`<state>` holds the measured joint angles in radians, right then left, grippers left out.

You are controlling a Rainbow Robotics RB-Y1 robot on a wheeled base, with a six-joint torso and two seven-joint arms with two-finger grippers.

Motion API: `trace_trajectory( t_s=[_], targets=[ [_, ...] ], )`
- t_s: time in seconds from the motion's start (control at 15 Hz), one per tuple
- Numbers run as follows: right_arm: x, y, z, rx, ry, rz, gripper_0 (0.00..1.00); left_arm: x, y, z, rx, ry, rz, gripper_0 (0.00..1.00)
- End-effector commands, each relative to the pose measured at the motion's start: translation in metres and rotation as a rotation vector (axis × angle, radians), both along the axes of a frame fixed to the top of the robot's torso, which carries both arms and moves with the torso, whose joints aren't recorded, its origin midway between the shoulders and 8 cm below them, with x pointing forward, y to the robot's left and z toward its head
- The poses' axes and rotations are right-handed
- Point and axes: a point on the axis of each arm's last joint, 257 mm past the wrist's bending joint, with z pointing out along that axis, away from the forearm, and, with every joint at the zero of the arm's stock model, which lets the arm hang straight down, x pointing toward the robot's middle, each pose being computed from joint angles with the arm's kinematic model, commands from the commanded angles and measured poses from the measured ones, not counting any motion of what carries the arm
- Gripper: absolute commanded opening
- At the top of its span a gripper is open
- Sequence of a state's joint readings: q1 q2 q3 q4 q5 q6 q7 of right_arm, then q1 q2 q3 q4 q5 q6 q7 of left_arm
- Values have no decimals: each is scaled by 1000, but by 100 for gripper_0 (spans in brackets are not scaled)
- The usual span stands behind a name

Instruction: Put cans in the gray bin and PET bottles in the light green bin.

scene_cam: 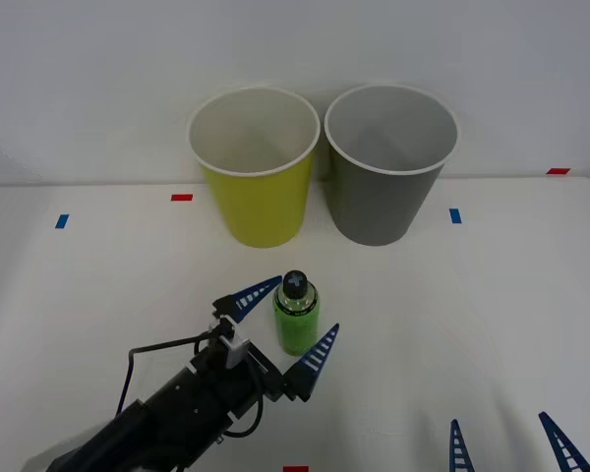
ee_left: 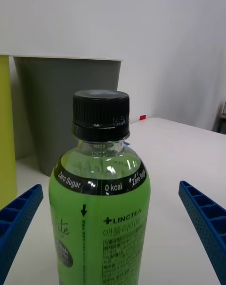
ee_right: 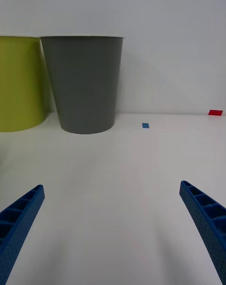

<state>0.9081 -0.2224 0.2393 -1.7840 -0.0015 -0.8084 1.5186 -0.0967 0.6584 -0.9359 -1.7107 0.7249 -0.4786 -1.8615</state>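
Left hand [scene_cam: 285,327] open, blue fingers [scene_cam: 250,294] spread either side of the PET bottle [scene_cam: 296,315], not touching it. Bottle upright on the white bench [scene_cam: 492,324] (green label, black cap [ee_left: 100,107], "0 kcal" band readable in the left wrist view). From the bottle, light green bin [scene_cam: 256,167] sits at 11 o'clock, gray bin [scene_cam: 388,164] at 1 o'clock, both upright at the far edge, rims nearly touching. Right hand [scene_cam: 511,444] parked at 5 o'clock from the bottle, low near the bench front, fingers [ee_right: 21,212] wide apart, holding nothing. Red and blue tape marks [scene_cam: 455,215] on the bench.
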Motion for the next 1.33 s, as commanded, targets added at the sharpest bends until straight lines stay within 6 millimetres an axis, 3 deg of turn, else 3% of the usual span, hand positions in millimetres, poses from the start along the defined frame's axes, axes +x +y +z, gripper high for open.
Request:
trace_trajectory(
  t_s=[0.07,1.0,1.07,1.13,1.2,1.33],
  targets=[
    [0,0,0,0,0,0,100,0,-3,1,-2,0,-1,100],
    [0,0,0,0,0,0,100,21,-20,-1,-33,12,23,100],
    [0,0,0,0,0,0,100,23,-22,-3,-25,17,19,87],
    [0,0,0,0,0,0,100,23,-25,-1,-27,16,16,43],
    [0,0,0,0,0,0,100,23,-24,-2,-26,17,17,7],
    [0,0,0,0,0,0,100,23,-25,-3,-16,13,15,1]
  ],
)
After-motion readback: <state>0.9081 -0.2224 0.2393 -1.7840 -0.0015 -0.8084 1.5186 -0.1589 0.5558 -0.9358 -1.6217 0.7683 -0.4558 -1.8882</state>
